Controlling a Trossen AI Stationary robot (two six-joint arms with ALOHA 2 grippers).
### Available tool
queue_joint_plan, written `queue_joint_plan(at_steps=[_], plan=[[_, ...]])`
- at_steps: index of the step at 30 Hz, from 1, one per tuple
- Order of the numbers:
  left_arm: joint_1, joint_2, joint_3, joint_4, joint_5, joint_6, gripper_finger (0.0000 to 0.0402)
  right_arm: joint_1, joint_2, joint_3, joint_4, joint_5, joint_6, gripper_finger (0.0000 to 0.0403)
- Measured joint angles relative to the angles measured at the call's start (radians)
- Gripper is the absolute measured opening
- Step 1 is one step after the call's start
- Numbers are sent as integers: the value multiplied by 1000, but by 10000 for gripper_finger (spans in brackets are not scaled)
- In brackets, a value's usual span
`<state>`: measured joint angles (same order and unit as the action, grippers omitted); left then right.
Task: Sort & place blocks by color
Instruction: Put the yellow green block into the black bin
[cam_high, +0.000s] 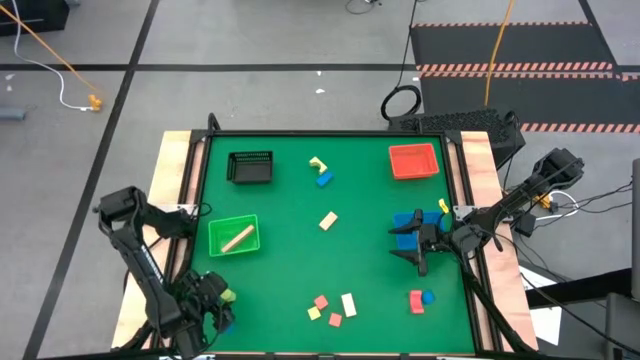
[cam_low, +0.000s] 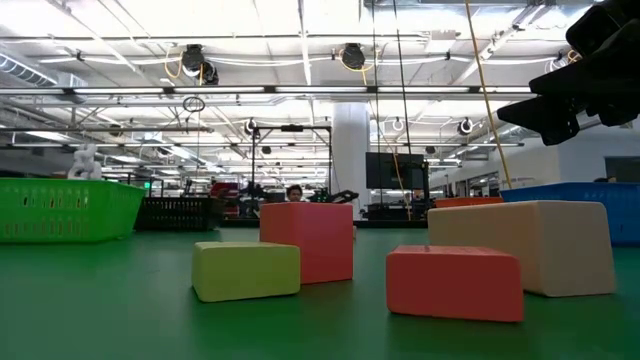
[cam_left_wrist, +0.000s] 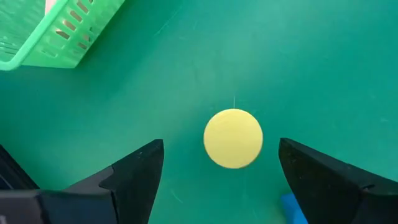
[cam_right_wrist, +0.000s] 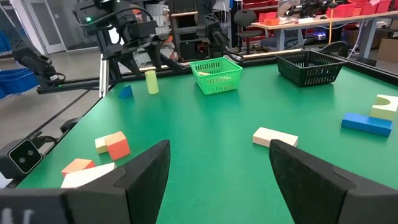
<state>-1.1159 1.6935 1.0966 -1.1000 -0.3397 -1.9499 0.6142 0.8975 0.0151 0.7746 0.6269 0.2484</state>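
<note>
I saw the big green table (cam_high: 300, 250) first, with four bins on it. The green bin (cam_high: 234, 236) sat near the left edge with one tan block (cam_high: 237, 237) inside, which did not match its color. The red bin (cam_high: 414, 161) was at the far right corner, the black bin (cam_high: 251, 168) at the far left, and the blue bin (cam_high: 414, 222) by the right edge. My right gripper (cam_high: 412, 248) hung just beside the blue bin, jaws wide apart and empty, I think waiting. My left gripper (cam_high: 214, 306) was at the near left corner. Its jaws stood apart around a yellow-green cylinder (cam_left_wrist: 233, 138) standing upright, not touching it. Other blocks (cam_high: 330, 310) lay spread near the front edge.
</note>
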Motion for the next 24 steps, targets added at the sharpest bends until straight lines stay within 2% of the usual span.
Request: queue_joint_plan(at_steps=[8, 18, 21, 24], plan=[[5, 57, -1, 1, -9, 1, 283, 0, 0, 0, 0, 0, 0, 267], [31, 86, -2, 5, -48, 8, 277, 0, 0, 0, 0, 0, 0, 267], [28, 86, -2, 10, -46, 10, 253, 0, 0, 0, 0, 0, 0, 267], [25, 86, -2, 12, -16, 10, 202, 0, 0, 0, 0, 0, 0, 267]])
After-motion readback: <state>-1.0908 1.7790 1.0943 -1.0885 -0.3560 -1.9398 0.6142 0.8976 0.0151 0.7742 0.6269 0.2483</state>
